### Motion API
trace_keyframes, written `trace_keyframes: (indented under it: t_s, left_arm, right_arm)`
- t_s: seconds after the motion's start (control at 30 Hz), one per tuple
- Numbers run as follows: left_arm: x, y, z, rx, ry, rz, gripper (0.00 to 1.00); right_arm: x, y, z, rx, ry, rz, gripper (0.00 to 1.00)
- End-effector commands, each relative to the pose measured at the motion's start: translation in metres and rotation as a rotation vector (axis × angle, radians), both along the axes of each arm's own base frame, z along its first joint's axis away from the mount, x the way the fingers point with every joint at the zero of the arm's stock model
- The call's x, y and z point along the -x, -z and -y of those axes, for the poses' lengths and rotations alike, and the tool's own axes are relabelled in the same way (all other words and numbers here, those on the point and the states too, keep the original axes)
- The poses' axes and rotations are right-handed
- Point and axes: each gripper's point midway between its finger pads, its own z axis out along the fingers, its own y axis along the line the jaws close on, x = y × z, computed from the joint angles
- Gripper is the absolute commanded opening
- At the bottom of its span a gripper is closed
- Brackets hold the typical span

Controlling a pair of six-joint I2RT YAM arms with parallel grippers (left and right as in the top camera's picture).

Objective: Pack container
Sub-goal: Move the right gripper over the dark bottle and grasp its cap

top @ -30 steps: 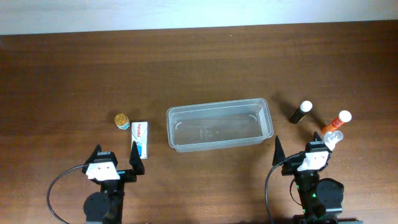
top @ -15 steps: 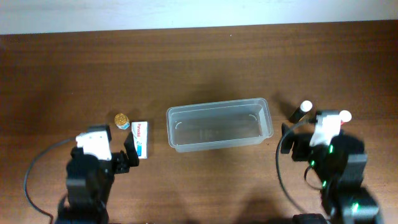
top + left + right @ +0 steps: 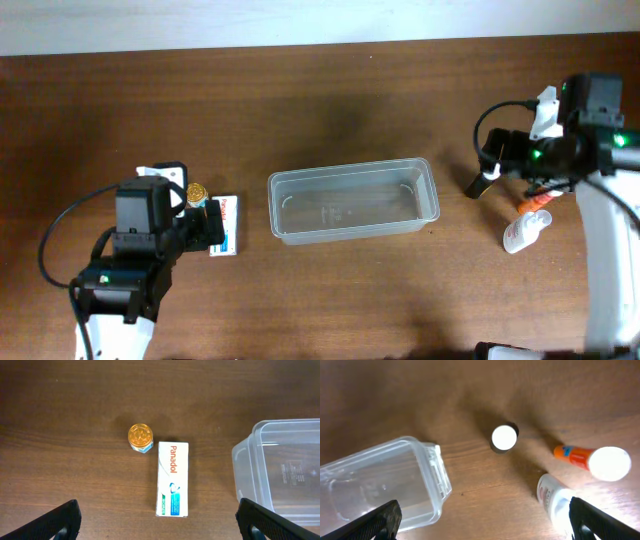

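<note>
The clear plastic container (image 3: 350,171) lies empty at the table's middle; its rim shows in the left wrist view (image 3: 245,455) and the right wrist view (image 3: 432,467). My left gripper (image 3: 205,224) is open and empty above a white Panadol box (image 3: 226,225) (image 3: 172,478) and a small gold-lidded jar (image 3: 196,191) (image 3: 140,437). My right gripper (image 3: 494,156) is open and empty above a dark bottle with a white cap (image 3: 480,183) (image 3: 504,437), an orange bottle (image 3: 575,456) and a white bottle (image 3: 525,232) (image 3: 554,500).
The brown wooden table (image 3: 330,90) runs to a white wall at the back. The left arm's cable (image 3: 55,245) loops at the front left. The right arm (image 3: 605,230) stretches along the right edge.
Both arms have lifted from their front rest positions. The left gripper moved back over the box and jar. The right gripper moved back and right over the bottles.
</note>
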Motion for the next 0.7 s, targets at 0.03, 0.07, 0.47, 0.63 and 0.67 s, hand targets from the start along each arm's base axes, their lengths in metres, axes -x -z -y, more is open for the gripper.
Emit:
trace_keyframes:
  t_s: [0.03, 0.07, 0.47, 0.63, 0.67]
  left_arm:
    - [-0.004, -0.006, 0.002, 0.004, 0.016, 0.009, 1.0]
    - [-0.004, -0.006, 0.002, 0.004, 0.015, 0.009, 1.0]
    - [-0.003, -0.005, 0.002, 0.004, 0.016, 0.008, 1.0]
    - [-0.002, -0.005, 0.002, 0.003, 0.015, 0.003, 1.0]
    - [-0.002, -0.005, 0.002, 0.003, 0.015, 0.003, 1.0]
  right_arm:
    - [-0.013, 0.046, 0.001, -0.059, 0.014, -0.146, 0.98]
    - [-0.015, 0.056, 0.001, -0.065, 0.016, -0.176, 0.98]
    - [-0.036, 0.114, 0.014, -0.078, 0.154, -0.285, 0.92]
    - [-0.036, 0.115, 0.021, -0.048, 0.2, -0.286, 0.92]
    - [-0.035, 0.116, 0.023, -0.039, 0.222, -0.291, 0.92]
